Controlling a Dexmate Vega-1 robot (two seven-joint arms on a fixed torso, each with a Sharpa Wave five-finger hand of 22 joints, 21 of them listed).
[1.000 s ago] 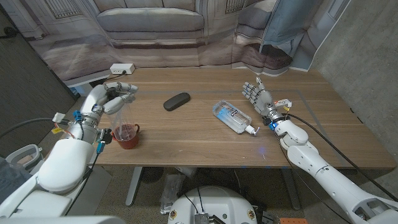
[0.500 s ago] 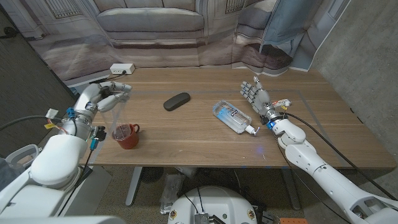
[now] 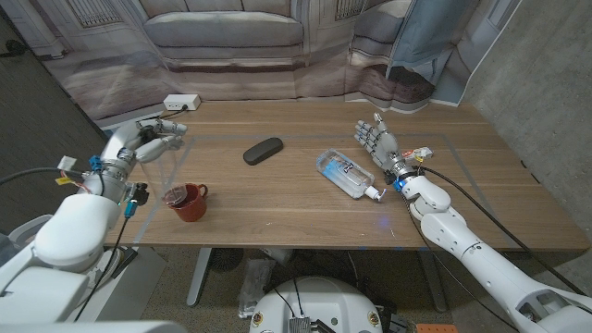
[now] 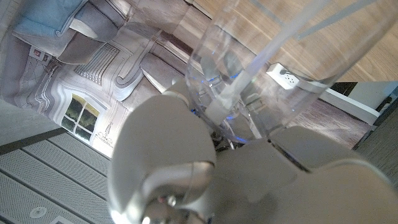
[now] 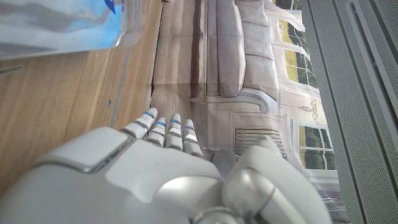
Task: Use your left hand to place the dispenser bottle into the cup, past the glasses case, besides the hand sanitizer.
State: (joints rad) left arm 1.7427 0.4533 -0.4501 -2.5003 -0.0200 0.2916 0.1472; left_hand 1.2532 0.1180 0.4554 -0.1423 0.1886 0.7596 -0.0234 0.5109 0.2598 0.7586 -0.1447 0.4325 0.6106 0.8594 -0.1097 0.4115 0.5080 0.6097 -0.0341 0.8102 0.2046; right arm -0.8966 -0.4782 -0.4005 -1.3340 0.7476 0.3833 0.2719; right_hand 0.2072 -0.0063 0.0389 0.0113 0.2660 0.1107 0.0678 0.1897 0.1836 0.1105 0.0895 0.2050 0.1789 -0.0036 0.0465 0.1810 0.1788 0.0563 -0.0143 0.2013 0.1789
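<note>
Gripped the clear dispenser bottle (image 3: pixel 159 153) upright in left hand (image 3: pixel 139 143), fingers (image 3: pixel 169 129) clamped on it; hovered just beyond the cup (image 3: pixel 188 202), toward the counter's (image 3: pixel 277 203) far left corner.

Tabletop (image 3: pixel 277 199) is matt wood grain, cup (image 3: pixel 188 202) glossy red, dispenser bottle (image 3: pixel 159 159) clear smooth plastic, glasses case (image 3: pixel 263 150) beside the cup matt dark.

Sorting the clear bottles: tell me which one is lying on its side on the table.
The hand sanitizer, with the blue label, lies on its side mid-table near the right hand. The other, the dispenser bottle, is held off the table by the left hand.
</note>
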